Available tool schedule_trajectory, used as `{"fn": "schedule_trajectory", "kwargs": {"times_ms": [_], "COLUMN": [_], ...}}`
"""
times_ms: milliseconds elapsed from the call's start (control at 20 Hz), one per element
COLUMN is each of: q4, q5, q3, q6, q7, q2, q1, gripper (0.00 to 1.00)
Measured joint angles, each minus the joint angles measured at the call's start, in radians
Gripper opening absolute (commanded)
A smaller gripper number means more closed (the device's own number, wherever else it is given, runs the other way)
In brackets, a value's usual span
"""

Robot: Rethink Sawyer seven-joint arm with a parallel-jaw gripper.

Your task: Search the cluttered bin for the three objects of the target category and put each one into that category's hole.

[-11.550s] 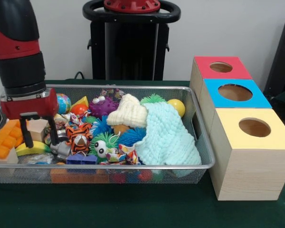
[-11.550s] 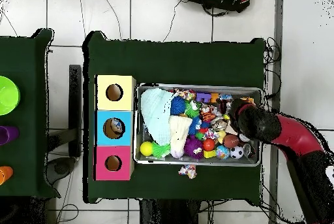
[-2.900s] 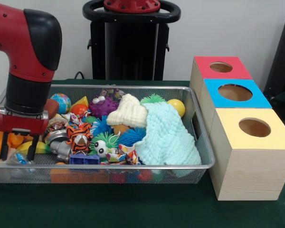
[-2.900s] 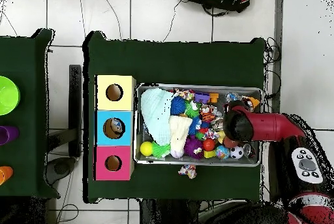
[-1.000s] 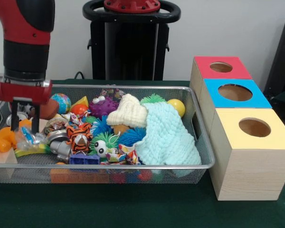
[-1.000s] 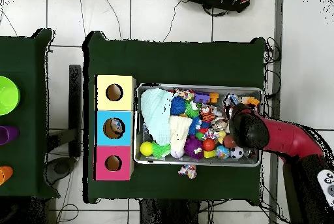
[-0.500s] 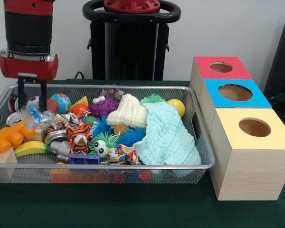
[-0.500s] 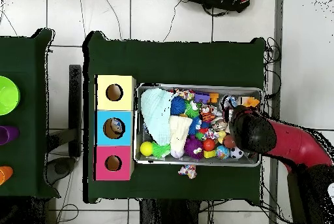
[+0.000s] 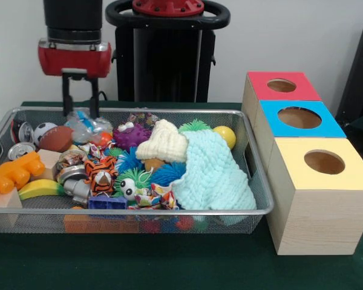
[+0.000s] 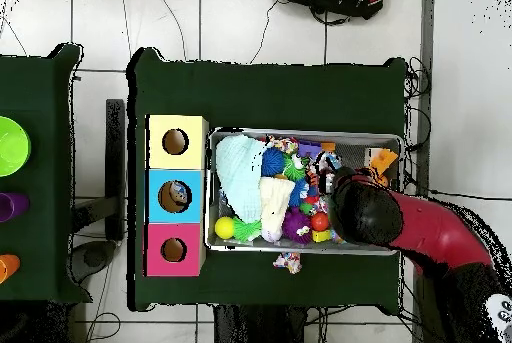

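Green bench [image 9: 169, 269] holds the bin [image 9: 254, 181] and boxes, where the hand [image 9: 80, 113], raised over the bin's far side, pinches a crinkly clear bag [image 9: 85, 125], not yet carried to any hole, so delivery remains.

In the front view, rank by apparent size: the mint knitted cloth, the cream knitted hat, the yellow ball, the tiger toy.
1. Mint knitted cloth
2. Cream knitted hat
3. Tiger toy, though it sits nearer the camera
4. Yellow ball, partly hidden behind the cloth
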Motion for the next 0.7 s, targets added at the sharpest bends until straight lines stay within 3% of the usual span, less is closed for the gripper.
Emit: {"fn": "schedule_trajectory", "kwargs": {"times_ms": [700], "q4": [0.180], "q5": [0.100], "q3": [-0.059], "q6": [0.000], "q7": [0.001], "q2": [-0.126], "q1": [0.193], "gripper": [0.00]}}
